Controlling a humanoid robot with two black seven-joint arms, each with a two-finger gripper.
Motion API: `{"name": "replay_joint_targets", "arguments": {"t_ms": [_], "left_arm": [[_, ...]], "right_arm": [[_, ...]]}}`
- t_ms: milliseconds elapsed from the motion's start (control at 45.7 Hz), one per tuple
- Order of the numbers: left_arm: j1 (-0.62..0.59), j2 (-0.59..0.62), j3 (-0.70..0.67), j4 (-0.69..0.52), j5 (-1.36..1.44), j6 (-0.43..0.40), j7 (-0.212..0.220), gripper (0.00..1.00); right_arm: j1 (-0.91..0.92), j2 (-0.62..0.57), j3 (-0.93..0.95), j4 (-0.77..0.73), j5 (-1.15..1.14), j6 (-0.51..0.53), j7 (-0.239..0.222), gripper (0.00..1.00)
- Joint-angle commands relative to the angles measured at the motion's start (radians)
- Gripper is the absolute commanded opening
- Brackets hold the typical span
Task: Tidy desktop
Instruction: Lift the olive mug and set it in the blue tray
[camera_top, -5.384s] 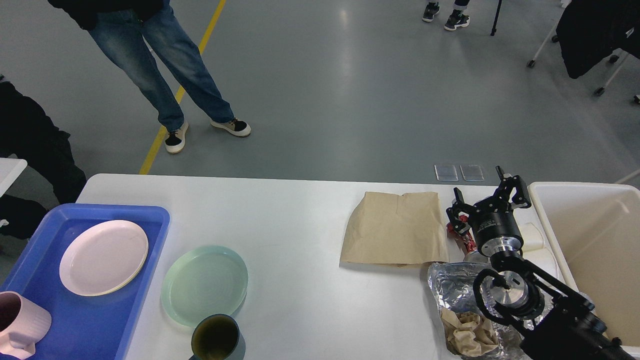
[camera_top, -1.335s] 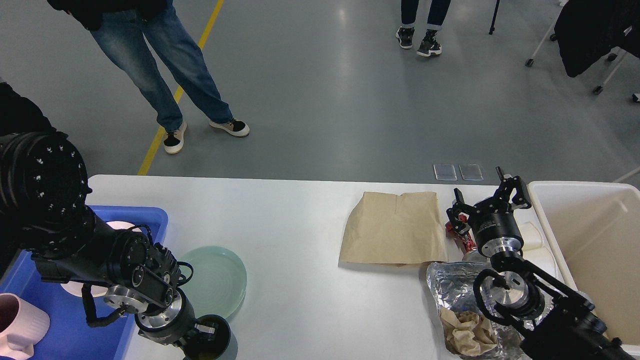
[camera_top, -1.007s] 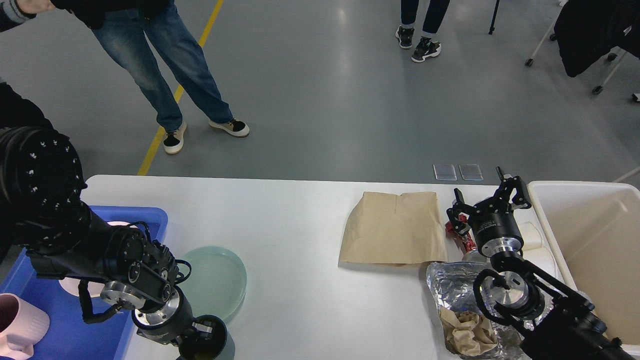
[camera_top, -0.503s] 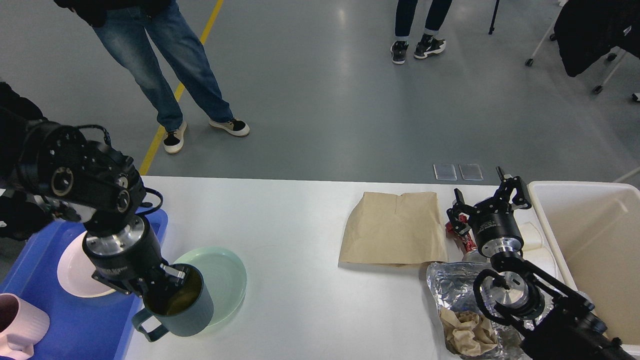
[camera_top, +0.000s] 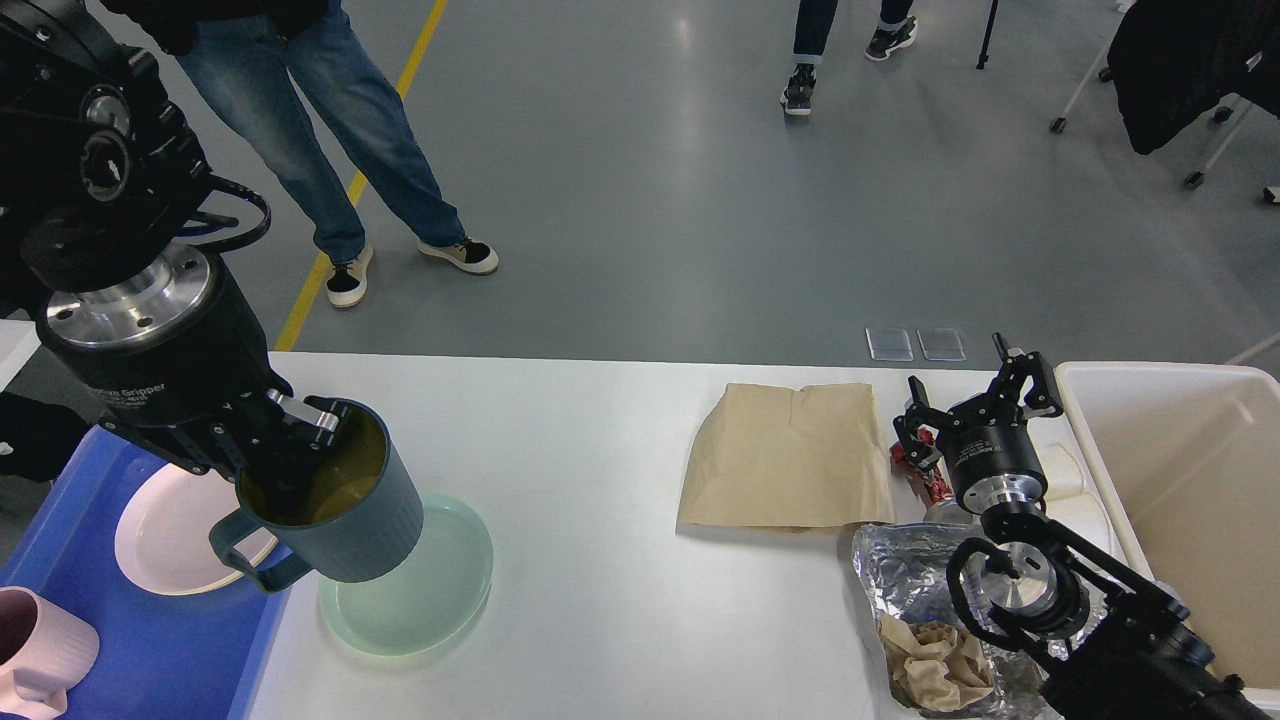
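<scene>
White table (camera_top: 600, 440) is filling my view. I am gripping the dark cup (camera_top: 335, 500) with my left tool (camera_top: 285, 440) near the left edge. Next comes the blue tray (camera_top: 150, 650). My right tool (camera_top: 975, 405) is hanging released.

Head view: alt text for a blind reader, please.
The left hand holds a dark teal mug by its rim, lifted above a green plate on the white desktop, beside a blue tray with a pink plate. At right, the open right hand hovers near a brown paper bag, foil and a cream bin.
</scene>
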Motion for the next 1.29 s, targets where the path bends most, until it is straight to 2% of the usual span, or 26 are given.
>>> {"name": "replay_joint_targets", "arguments": {"t_ms": [0,285,416,635,766,875,1072,1269], "left_arm": [[0.031,0.05,0.043,0.024,0.004,0.019,0.003,0.0],[0.206,0.295,0.092,0.132,0.143,0.048,0.018,0.0],[0.396,0.43,0.054,0.221,0.262,0.09,0.02,0.0],[0.729,0.567,-0.081,0.388,0.36,0.125,0.046,0.0],[0.904,0.593,-0.179,0.48,0.395,0.163,0.049,0.0],[1.032,0.594,-0.257,0.52,0.426,0.229,0.052,0.0],[1.122,0.599,-0.273,0.587,0.414,0.303,0.041,0.0],[1.22,0.6,-0.331,0.655,0.406,0.319,0.037,0.0]], "right_arm": [[-0.001,0.0,0.0,0.0,0.0,0.001,0.0,1.0],[-0.001,0.0,0.0,0.0,0.0,0.001,0.0,1.0],[-0.001,0.0,0.0,0.0,0.0,-0.001,0.0,1.0],[-0.001,0.0,0.0,0.0,0.0,0.001,0.0,1.0],[-0.001,0.0,0.0,0.0,0.0,0.001,0.0,1.0],[-0.001,0.0,0.0,0.0,0.0,0.001,0.0,1.0],[-0.001,0.0,0.0,0.0,0.0,0.001,0.0,1.0],[-0.001,0.0,0.0,-0.001,0.0,0.001,0.0,1.0]]}}
